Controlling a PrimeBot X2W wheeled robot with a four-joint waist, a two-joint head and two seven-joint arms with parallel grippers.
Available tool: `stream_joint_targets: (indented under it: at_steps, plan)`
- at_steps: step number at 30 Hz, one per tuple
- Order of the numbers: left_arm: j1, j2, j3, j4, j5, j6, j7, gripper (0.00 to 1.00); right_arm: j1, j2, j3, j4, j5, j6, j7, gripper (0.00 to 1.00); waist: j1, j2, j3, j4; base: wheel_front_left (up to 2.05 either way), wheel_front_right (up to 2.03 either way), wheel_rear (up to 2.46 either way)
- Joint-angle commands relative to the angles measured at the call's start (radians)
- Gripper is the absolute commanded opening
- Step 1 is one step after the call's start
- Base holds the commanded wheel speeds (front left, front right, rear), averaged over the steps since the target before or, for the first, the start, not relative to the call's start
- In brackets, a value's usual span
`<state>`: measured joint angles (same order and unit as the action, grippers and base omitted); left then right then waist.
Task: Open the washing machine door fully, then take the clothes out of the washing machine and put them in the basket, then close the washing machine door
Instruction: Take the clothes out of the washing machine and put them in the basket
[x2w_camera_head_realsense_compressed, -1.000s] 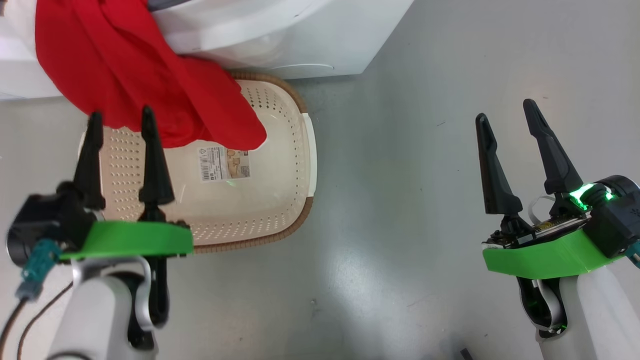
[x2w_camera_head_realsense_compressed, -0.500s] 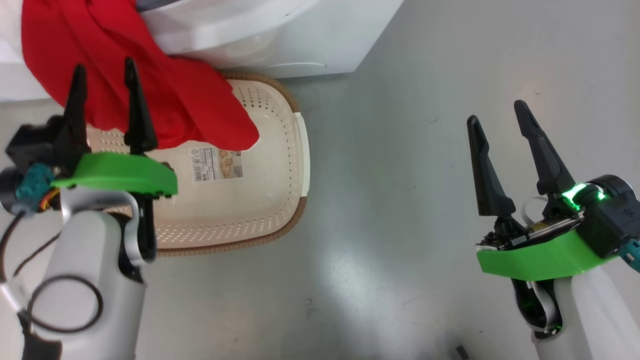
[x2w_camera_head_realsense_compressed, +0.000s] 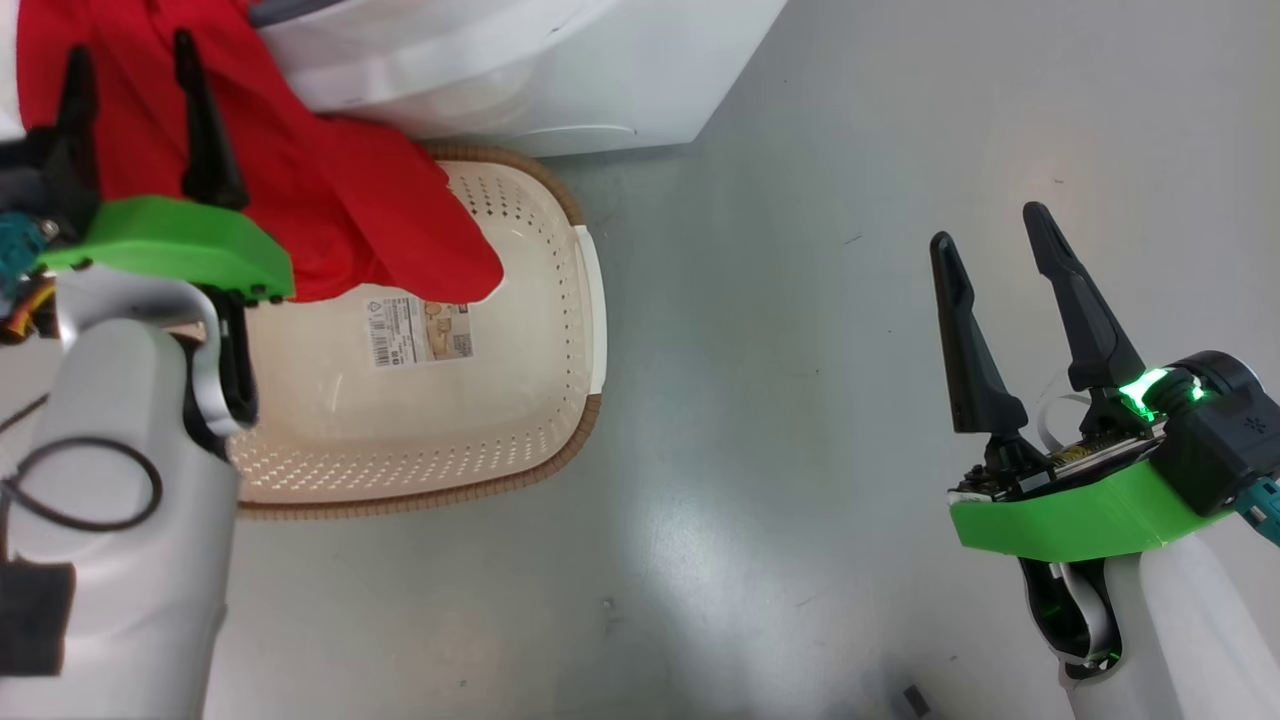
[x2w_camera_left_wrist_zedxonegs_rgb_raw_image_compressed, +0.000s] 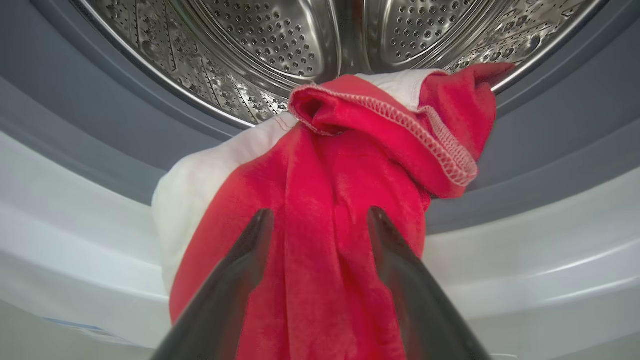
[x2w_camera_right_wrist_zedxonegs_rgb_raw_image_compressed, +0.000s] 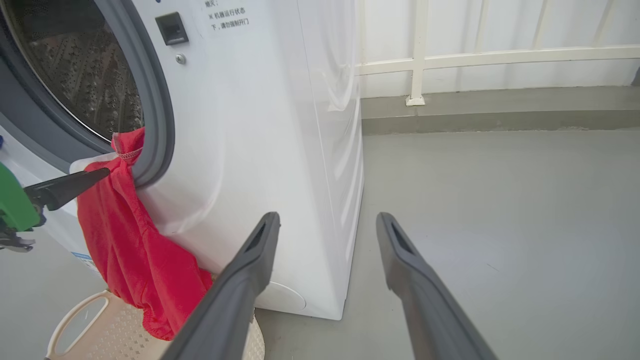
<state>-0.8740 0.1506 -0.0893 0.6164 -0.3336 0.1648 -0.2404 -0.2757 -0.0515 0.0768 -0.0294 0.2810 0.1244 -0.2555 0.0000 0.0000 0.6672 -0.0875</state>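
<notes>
Red clothes (x2w_camera_head_realsense_compressed: 330, 190) with a white panel hang out of the washing machine (x2w_camera_head_realsense_compressed: 560, 70) over its grey ring (x2w_camera_left_wrist_zedxonegs_rgb_raw_image_compressed: 100, 125), and their lower end lies in the cream basket (x2w_camera_head_realsense_compressed: 590, 300). My left gripper (x2w_camera_head_realsense_compressed: 130, 45) is open right in front of the hanging clothes (x2w_camera_left_wrist_zedxonegs_rgb_raw_image_compressed: 350, 150), below the steel drum (x2w_camera_left_wrist_zedxonegs_rgb_raw_image_compressed: 260, 50). In the left wrist view its two fingers frame the red fold and are not closed on it. My right gripper (x2w_camera_head_realsense_compressed: 988, 225) is open and empty over the floor, well right of the basket. The washing machine door is out of view.
The basket (x2w_camera_right_wrist_zedxonegs_rgb_raw_image_compressed: 100, 325) stands on the grey floor against the front of the machine (x2w_camera_right_wrist_zedxonegs_rgb_raw_image_compressed: 280, 150), with a sticker (x2w_camera_head_realsense_compressed: 420, 330) inside it. A white railing (x2w_camera_right_wrist_zedxonegs_rgb_raw_image_compressed: 415, 60) and a low kerb run behind the machine. Open floor lies between the basket and the right arm.
My left gripper has moved forward from over the basket to the clothes hanging at the machine's opening. The head view has shifted a little. The right gripper has hardly moved.
</notes>
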Motion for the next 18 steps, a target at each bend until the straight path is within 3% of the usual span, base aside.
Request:
stream_joint_targets:
  at_steps: [1,15,16,17,18]
  plan:
    - [-0.015,0.048,0.025,0.007,0.015,-0.006,-0.008,1.0,-0.001,0.001,0.022,-0.019,0.001,0.006,-0.006,1.0,0.0,0.0,0.001,-0.002,0.0,0.0,0.0]
    - [-0.122,0.076,0.018,0.177,0.015,-0.021,-0.015,1.0,-0.015,0.001,0.032,-0.019,0.01,0.006,-0.006,1.0,0.0,0.0,0.012,-0.02,0.0,0.0,0.0]
    - [-0.128,0.076,0.017,0.185,0.015,-0.021,-0.016,0.95,-0.016,0.001,0.032,-0.019,0.01,0.006,-0.006,1.0,0.0,0.0,0.012,-0.021,0.0,0.0,0.0]
    - [-0.132,0.077,0.016,0.191,0.015,-0.022,-0.017,0.61,-0.016,0.001,0.031,-0.02,0.01,0.006,-0.006,1.0,0.0,0.0,0.012,-0.021,0.0,0.0,0.0]
    - [-0.136,0.077,0.015,0.198,0.015,-0.023,-0.017,0.15,-0.016,0.001,0.031,-0.02,0.01,0.006,-0.006,1.0,0.0,0.0,0.011,-0.021,0.0,0.0,0.0]
